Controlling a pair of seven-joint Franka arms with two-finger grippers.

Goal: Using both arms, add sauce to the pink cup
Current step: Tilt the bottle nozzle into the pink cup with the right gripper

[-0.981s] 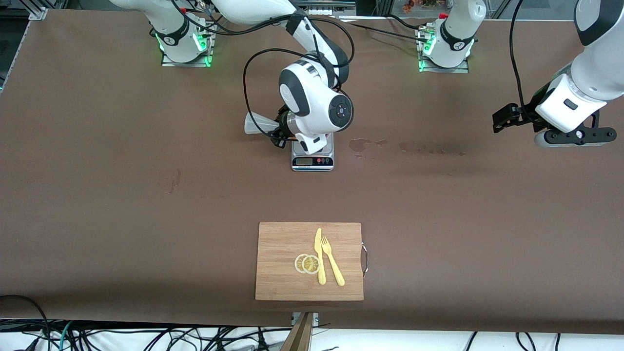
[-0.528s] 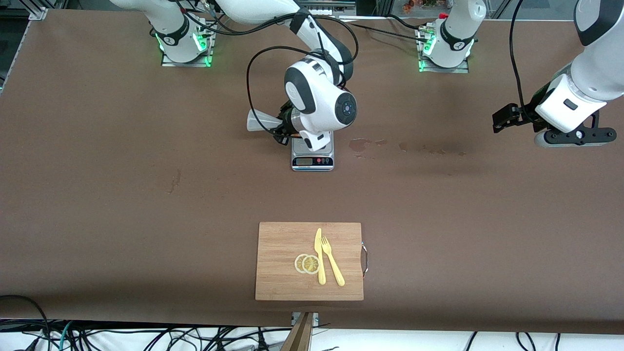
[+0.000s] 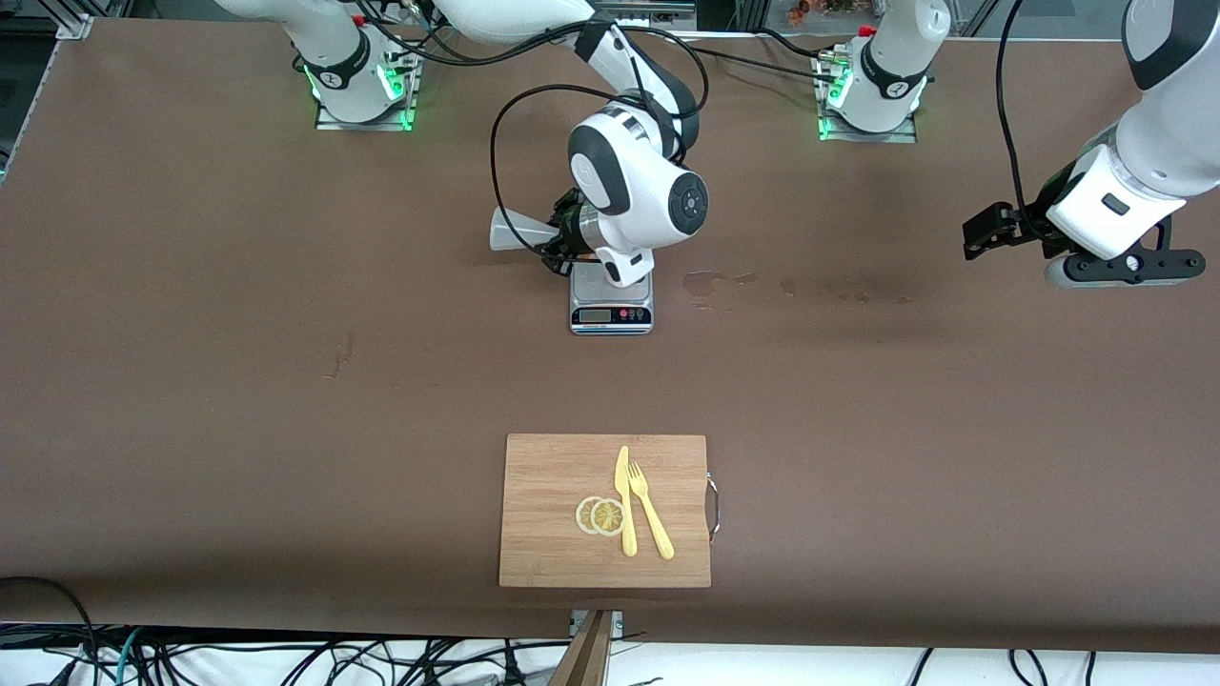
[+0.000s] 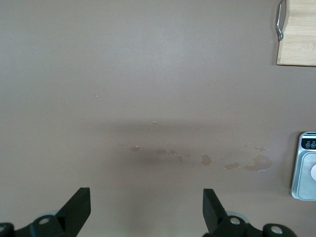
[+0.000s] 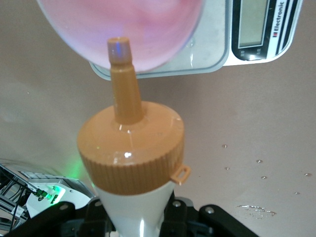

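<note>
My right gripper is shut on the sauce bottle, which lies tipped on its side over the edge of the grey scale. In the right wrist view the orange cap and nozzle of the bottle point at the pink cup, which stands on the scale. The right gripper clamps the whitish body just below the cap. In the front view the right wrist hides the cup. My left gripper waits open over bare table toward the left arm's end, with nothing between its fingers.
A wooden cutting board lies near the front camera with a yellow knife, a fork and two lemon slices. Wet stains mark the table beside the scale. The left wrist view shows the stains and the scale's corner.
The right arm has shifted a little toward the left arm's end, carrying the tipped bottle closer over the scale. The left arm has not moved.
</note>
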